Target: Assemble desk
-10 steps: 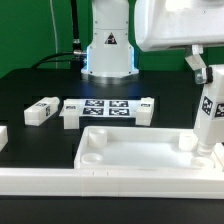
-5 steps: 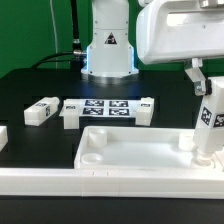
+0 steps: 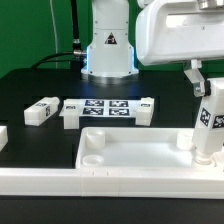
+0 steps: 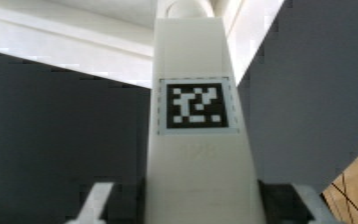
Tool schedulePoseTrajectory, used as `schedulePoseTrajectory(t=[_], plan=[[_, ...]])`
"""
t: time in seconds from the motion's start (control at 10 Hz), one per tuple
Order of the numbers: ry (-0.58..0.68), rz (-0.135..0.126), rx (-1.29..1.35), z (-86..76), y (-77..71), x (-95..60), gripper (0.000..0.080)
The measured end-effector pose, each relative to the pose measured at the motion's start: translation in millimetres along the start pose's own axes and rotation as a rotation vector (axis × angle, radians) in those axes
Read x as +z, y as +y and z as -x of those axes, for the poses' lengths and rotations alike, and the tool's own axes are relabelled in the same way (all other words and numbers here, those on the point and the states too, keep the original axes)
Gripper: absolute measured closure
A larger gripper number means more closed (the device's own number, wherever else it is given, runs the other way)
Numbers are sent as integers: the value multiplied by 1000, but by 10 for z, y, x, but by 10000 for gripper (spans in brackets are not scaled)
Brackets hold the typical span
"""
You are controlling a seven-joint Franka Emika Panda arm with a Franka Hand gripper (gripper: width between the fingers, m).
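Desk top [image 3: 140, 150]: plain white.
Upright leg [image 3: 208, 125], three o'clock: white, black-and-white square tag.
Loose leg [image 3: 42, 111], nine o'clock: white, black-and-white tag.
Marker board [image 3: 108, 110]: white, black-and-white tags.
Table [image 3: 30, 85]: black.
Robot base [image 3: 108, 48]: white, blue glow.

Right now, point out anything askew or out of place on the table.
The leg held by the gripper leans slightly, top toward the exterior view's right, at a corner of the desk top. Nothing else stands out.

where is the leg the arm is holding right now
At the exterior view's right, the leg stands upright with its lower end at the desk top's front corner on that side, gripped between the fingers.
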State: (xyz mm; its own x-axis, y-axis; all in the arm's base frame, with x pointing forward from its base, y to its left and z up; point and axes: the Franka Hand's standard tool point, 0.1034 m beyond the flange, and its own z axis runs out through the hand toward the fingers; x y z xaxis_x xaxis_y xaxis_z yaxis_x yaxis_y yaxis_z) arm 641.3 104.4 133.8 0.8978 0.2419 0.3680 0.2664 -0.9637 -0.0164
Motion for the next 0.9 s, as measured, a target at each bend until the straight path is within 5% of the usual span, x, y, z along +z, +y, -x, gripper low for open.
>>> schedulePoseTrajectory(t=[0.9], plan=[[123, 21, -6, 135, -46, 93, 509]])
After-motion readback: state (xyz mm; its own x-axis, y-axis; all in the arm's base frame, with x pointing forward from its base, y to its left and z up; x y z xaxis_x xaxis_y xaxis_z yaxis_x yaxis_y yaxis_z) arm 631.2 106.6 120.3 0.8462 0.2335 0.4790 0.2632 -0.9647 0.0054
